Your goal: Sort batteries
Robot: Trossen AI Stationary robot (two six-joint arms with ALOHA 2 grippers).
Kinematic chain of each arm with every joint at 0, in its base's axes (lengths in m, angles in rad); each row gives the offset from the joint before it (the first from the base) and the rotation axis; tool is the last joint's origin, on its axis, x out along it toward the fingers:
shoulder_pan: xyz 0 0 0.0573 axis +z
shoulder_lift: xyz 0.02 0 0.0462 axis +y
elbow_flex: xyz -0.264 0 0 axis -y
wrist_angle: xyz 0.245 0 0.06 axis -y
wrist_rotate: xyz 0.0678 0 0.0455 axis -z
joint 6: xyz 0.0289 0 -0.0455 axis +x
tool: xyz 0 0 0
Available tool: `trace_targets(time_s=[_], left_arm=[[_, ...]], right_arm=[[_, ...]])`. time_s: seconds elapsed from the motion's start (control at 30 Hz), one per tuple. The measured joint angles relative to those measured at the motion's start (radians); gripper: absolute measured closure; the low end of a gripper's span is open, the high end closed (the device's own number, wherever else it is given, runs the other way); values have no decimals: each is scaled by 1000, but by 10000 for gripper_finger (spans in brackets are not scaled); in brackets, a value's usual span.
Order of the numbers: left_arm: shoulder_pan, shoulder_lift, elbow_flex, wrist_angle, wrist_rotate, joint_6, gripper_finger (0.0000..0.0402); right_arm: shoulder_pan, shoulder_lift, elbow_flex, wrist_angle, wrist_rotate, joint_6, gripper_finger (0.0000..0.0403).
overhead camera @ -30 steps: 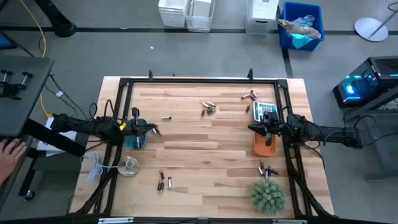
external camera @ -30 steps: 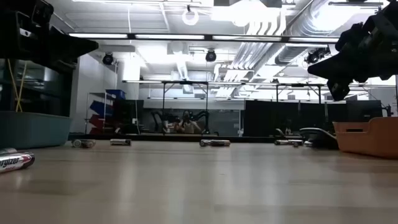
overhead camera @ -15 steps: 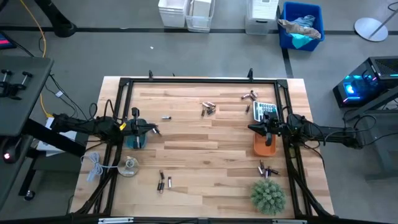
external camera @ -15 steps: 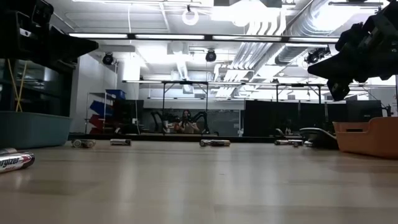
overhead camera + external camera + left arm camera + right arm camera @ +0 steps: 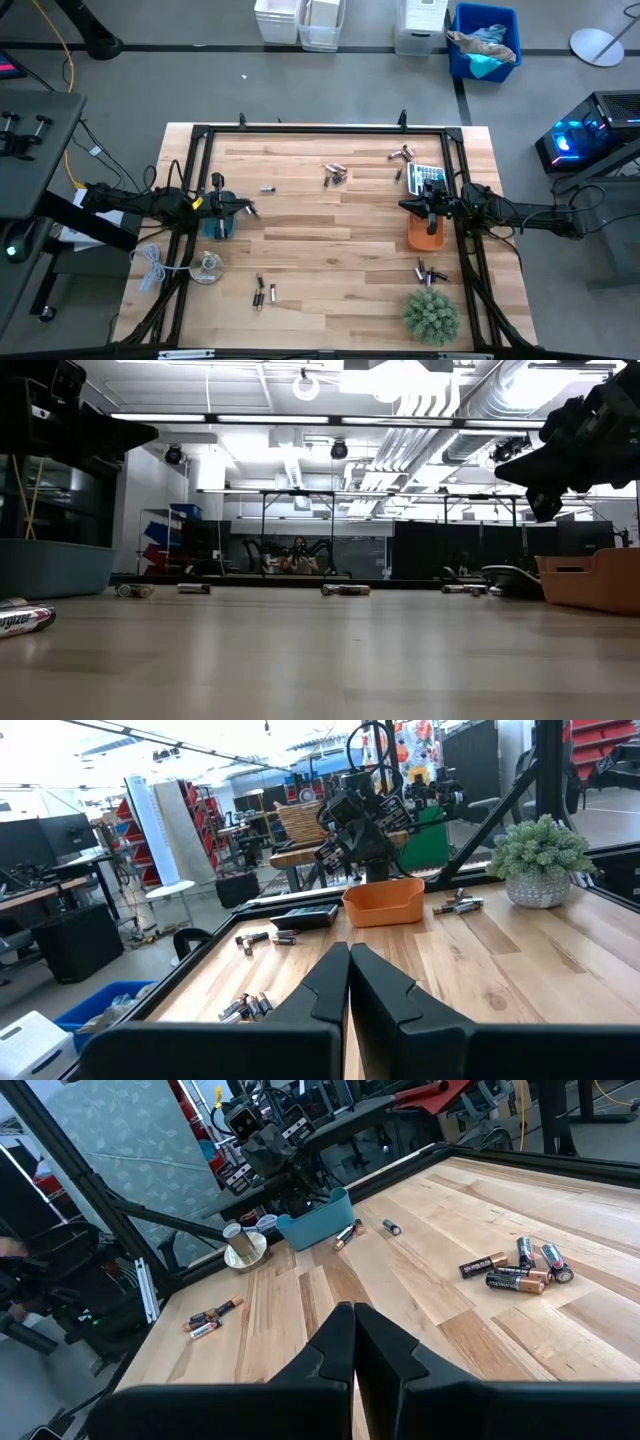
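Batteries (image 5: 334, 174) scattered (apparently loose) across table (image 5: 330, 240)

My left arm reaches in from table's left side, wrist level, left gripper (image 5: 248, 210) pointing toward table centre, fingers (image 5: 330, 982) pressed together, nothing between them. My right arm reaches in from right side, mirrored pose, right gripper (image 5: 406, 206) above table, fingers (image 5: 338, 1342) pressed together, holding nothing.
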Motion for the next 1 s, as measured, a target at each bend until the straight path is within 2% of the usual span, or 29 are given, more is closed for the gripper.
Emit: trace_targets(time_s=[0.7, 0.83, 0.93, 1.0], left_arm=[[0, 0, 0, 0, 0, 0, 398], [6, 4, 0, 43, -28, 45, 398], [6, 19, 0, 253, -35, -164, 398], [15, 43, 0, 434, -107, -335, 398]], right_arm=[[0, 0, 0, 0, 0, 0, 402], [0, 0, 0, 0, 0, 0, 402], [0, 0, 0, 0, 0, 0, 402], [0, 0, 0, 0, 0, 0, 402]])
